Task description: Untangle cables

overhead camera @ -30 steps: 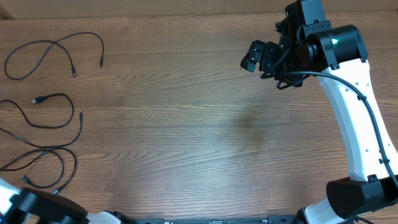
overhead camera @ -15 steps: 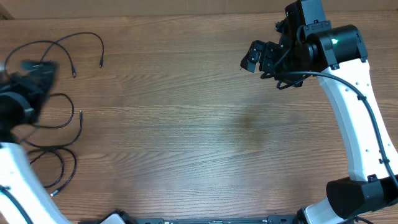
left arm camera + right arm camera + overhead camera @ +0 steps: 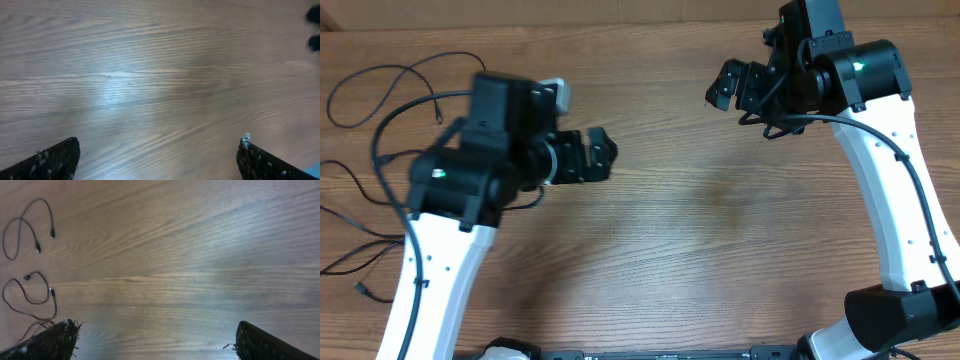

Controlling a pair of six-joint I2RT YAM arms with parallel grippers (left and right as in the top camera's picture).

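Observation:
Several thin black cables lie at the table's left edge: an upper loop (image 3: 370, 69), a middle one (image 3: 360, 192) and a lower one (image 3: 350, 257), partly hidden under my left arm. Two of them also show in the right wrist view, an upper loop (image 3: 51, 220) and a lower one (image 3: 28, 277). My left gripper (image 3: 595, 155) is open and empty over bare wood, right of the cables (image 3: 160, 155). My right gripper (image 3: 725, 88) is open and empty right of centre, toward the back, well away from the cables (image 3: 155, 340).
The wooden table (image 3: 720, 220) fills every view. A dark blurred shape (image 3: 314, 25) shows at the upper right edge of the left wrist view.
My left arm has swung from the lower left corner up over the cables to the centre-left, and now covers part of them. The right arm has barely moved.

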